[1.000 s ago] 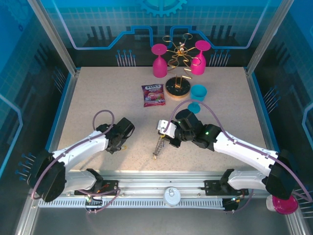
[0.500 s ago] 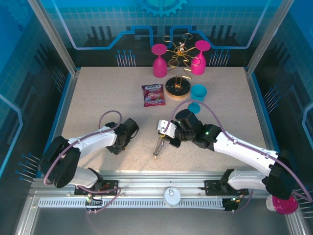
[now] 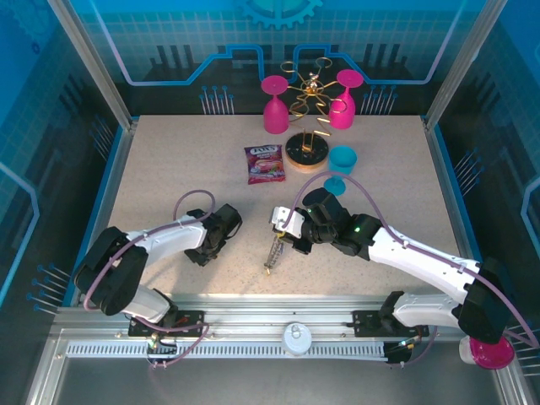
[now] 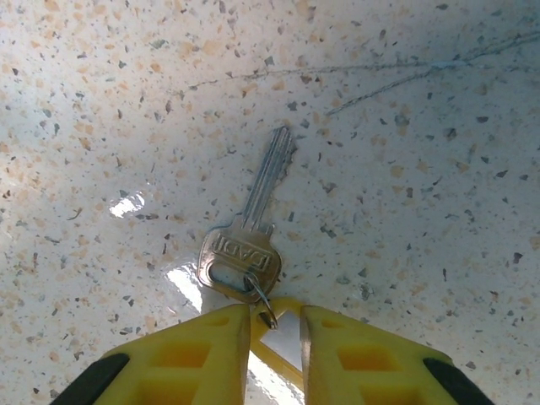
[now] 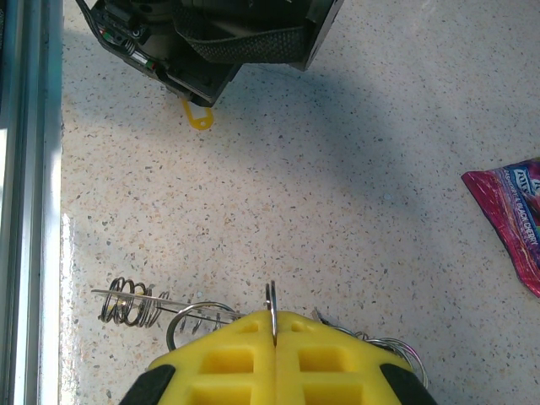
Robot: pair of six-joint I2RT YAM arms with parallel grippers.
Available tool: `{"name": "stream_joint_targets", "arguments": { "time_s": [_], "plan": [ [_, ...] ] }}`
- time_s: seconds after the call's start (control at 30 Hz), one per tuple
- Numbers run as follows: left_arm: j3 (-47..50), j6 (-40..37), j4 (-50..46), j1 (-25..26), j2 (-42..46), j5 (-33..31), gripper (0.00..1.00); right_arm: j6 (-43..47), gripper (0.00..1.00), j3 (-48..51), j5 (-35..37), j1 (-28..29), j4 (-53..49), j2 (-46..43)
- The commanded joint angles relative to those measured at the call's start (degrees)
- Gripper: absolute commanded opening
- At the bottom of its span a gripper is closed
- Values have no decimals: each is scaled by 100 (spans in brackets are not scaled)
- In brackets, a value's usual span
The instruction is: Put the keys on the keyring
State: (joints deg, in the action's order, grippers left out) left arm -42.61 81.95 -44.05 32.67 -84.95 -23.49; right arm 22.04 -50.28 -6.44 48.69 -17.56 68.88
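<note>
fingertips first: left gripper [image 4: 274, 312] at a narrow gap, yellow tag [image 4: 287, 304] and small wire loop [image 4: 261, 295] in it, can't tell if pinched. silver key [image 4: 245, 245] lies flat on the speckled table [image 4: 405, 169] just ahead. right gripper [image 5: 272, 321] clamped on the keyring [image 5: 271, 297], upright, edge-on.

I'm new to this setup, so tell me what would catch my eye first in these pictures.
Two bright pink upside-down glasses flank a gold wire rack at the far edge of the table. Nearer, the right gripper is shut on the keyring, while a silver key with a yellow tag lies just ahead of the left gripper.
</note>
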Motion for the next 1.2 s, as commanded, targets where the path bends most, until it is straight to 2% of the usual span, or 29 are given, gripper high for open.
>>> {"name": "stream_joint_targets", "arguments": {
  "time_s": [0.0,0.43,0.73,0.9,1.03,1.17],
  "plan": [
    [-150,-135,-51,-47,-102,-188,22,4,0,-44,-129,-41,32,-121],
    [-146,-57,-78,-47,-219,-271,21,11,0,-43,-147,-35,16,-103],
    [-149,-31,-56,-43,-281,-314,13,54,0,-76,-145,-37,-53,-110],
    [-348,-213,-307,-40,-82,-550,6,92,0,-124,-77,-37,-138,-182],
    [-441,-958,-292,79,386,-780,0,20,0,-48,-94,-35,-29,-231],
    [-580,-2462,-18,334,1095,-1040,0,11,0,-68,-90,-43,-19,-245]
  ]
}}
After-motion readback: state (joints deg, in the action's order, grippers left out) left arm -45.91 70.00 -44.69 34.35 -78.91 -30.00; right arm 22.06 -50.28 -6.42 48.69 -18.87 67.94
